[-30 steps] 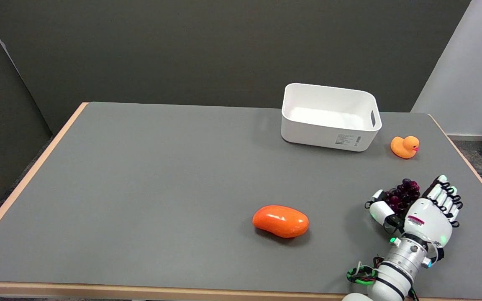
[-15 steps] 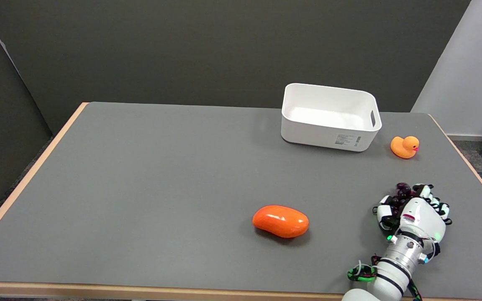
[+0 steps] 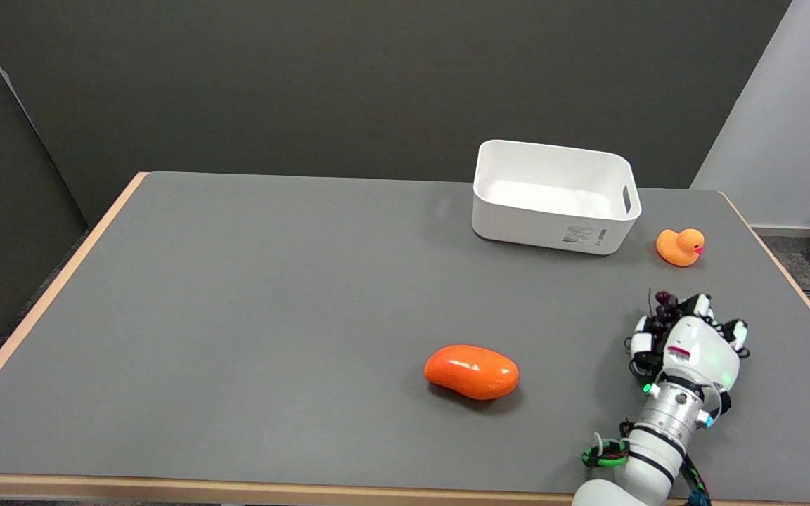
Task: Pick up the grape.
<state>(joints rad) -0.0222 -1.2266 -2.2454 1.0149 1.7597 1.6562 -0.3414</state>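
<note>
The wide flat table [image 3: 271,316] is plain matte grey, with a thin edge band of pale wood colour along its left and lower sides. At the upper right of the frame, the rectangular plastic bin [image 3: 553,228] is pure white, with a small label printed in dark text on its front wall. To its right the small rubber duck [image 3: 679,247] is orange-yellow with a red-pink beak. In the lower middle, the glossy bean-shaped orange fruit [image 3: 472,372] has white highlights. At the lower right, the black-and-white robot hand [image 3: 690,344] shows small green lights, and the bunch of grapes [image 3: 664,303] is dark purple.
</note>
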